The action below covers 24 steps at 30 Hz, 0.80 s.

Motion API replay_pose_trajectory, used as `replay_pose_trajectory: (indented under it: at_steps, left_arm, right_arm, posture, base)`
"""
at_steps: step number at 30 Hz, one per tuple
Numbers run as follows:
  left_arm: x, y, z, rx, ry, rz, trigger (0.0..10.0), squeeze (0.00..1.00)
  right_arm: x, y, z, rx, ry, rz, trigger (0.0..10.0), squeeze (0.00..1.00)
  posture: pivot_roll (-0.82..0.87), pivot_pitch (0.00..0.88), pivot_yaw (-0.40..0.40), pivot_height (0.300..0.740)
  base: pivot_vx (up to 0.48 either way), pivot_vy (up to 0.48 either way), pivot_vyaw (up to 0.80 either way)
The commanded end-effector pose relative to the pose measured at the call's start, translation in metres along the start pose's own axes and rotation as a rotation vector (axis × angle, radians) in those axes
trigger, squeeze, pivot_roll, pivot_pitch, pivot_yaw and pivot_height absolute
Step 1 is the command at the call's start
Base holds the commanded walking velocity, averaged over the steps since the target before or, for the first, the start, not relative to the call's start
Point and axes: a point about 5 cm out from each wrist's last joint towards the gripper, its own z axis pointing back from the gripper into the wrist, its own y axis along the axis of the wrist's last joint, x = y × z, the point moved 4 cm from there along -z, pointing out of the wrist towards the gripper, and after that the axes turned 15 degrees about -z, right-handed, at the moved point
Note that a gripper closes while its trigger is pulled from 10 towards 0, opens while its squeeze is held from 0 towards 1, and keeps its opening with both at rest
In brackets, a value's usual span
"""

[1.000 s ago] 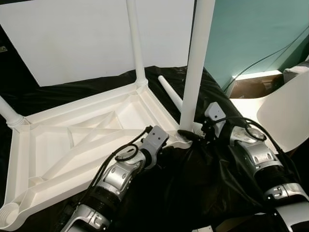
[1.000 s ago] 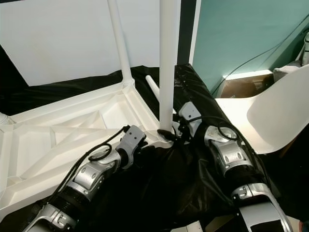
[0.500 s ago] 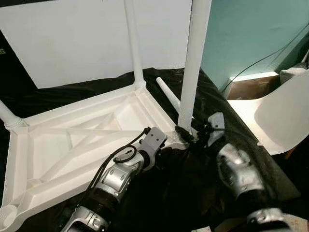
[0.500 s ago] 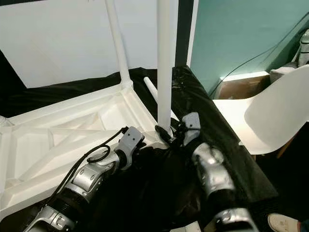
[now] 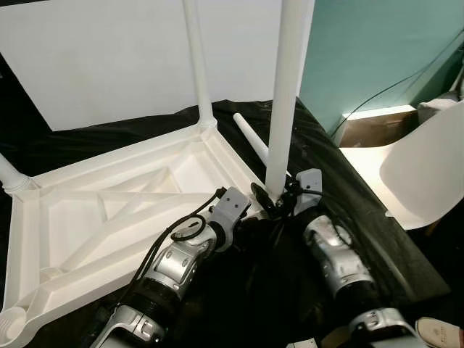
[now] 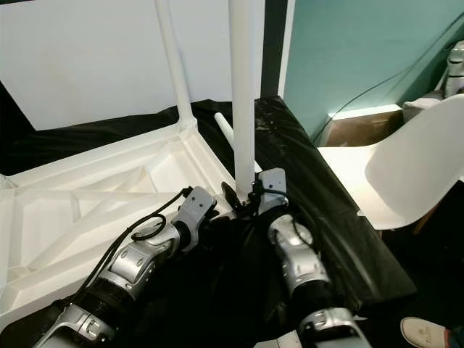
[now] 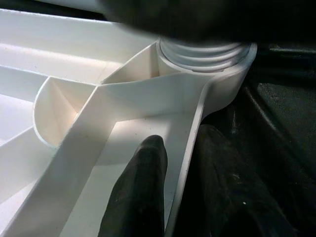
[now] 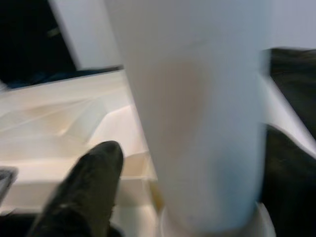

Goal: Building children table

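The white plastic table top (image 5: 109, 210) lies upside down on black cloth. A far leg (image 5: 196, 65) and a near leg (image 5: 286, 94) stand upright in its corners, and a third leg (image 5: 11, 174) rises at the left. A loose leg (image 5: 250, 138) lies on the cloth behind. My right gripper (image 5: 275, 199) is open around the near leg's base, with one finger (image 8: 89, 182) beside the leg (image 8: 197, 113). My left gripper (image 5: 245, 221) grips the table's rim (image 7: 190, 148) beside that corner socket (image 7: 207, 54), one finger (image 7: 143, 187) inside the rim and one outside.
A white chair (image 5: 428, 167) stands close at the right, with a cardboard box (image 5: 373, 127) and a cable behind it against the teal wall. A white board (image 5: 109, 58) leans at the back. A shoe (image 5: 442, 335) shows at the bottom right.
My right forearm has swung left and in towards the near leg, its wrist turning around the leg's base. The left gripper has stayed on the rim.
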Motion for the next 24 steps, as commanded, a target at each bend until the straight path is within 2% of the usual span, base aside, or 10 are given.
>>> replay_pose_trajectory:
  at_steps: [1,2,11,12,13,14,15,16,17,24]
  left_arm:
    - [0.042,-0.029,-0.005,-0.075,-0.209,0.069,10.0,0.00]
    - [0.042,-0.029,-0.005,-0.075,-0.209,0.070,10.0,0.00]
    - [0.041,-0.028,-0.006,-0.070,-0.211,0.069,10.0,0.00]
    - [0.040,-0.028,-0.005,-0.071,-0.208,0.069,10.0,0.00]
    - [0.040,-0.028,-0.005,-0.071,-0.208,0.069,10.0,0.00]
    - [0.040,-0.028,-0.005,-0.071,-0.205,0.072,10.0,0.00]
    - [0.040,-0.028,-0.005,-0.071,-0.203,0.075,10.0,0.00]
    - [0.040,-0.028,-0.005,-0.071,-0.203,0.075,10.0,0.00]
    - [0.040,-0.029,-0.004,-0.071,-0.201,0.078,10.0,0.00]
    - [0.041,-0.031,-0.003,-0.076,-0.195,0.083,10.0,0.00]
  right_arm:
    - [-0.006,-0.001,-0.001,-0.044,0.083,0.004,10.0,0.21]
    - [-0.004,0.001,0.001,-0.061,0.117,0.031,10.0,0.00]
    - [0.019,0.008,0.015,-0.286,0.326,0.184,10.0,0.00]
    - [0.022,0.012,0.016,-0.323,0.353,0.205,6.9,0.00]
    - [0.022,0.012,0.016,-0.323,0.353,0.205,6.9,0.00]
    - [0.025,0.014,0.015,-0.330,0.354,0.199,3.8,0.00]
    - [0.026,0.016,0.015,-0.334,0.357,0.195,2.2,0.00]
    - [0.026,0.016,0.015,-0.334,0.357,0.195,2.2,0.00]
    - [0.027,0.017,0.015,-0.337,0.361,0.189,0.0,0.00]
    - [0.023,0.010,0.016,-0.352,0.392,0.134,0.0,0.00]
  posture:
    - [-0.02,0.000,0.007,0.740]
    - [-0.02,0.000,0.007,0.740]
    - [-0.03,0.000,0.007,0.740]
    - [-0.02,0.000,0.003,0.740]
    - [-0.02,0.000,0.003,0.740]
    - [-0.01,0.000,-0.001,0.740]
    - [-0.01,0.000,-0.002,0.740]
    - [-0.01,0.000,-0.002,0.740]
    - [-0.01,0.000,-0.002,0.740]
    - [0.01,0.000,-0.008,0.740]
  base:
    - [0.000,0.000,0.00]
    - [0.000,0.000,0.00]
    - [0.000,0.000,0.00]
    - [0.000,0.000,0.00]
    - [0.000,0.000,0.00]
    - [0.000,0.000,0.00]
    - [0.000,0.000,0.00]
    - [0.000,0.000,0.00]
    - [0.000,0.000,0.00]
    - [0.000,0.000,0.00]
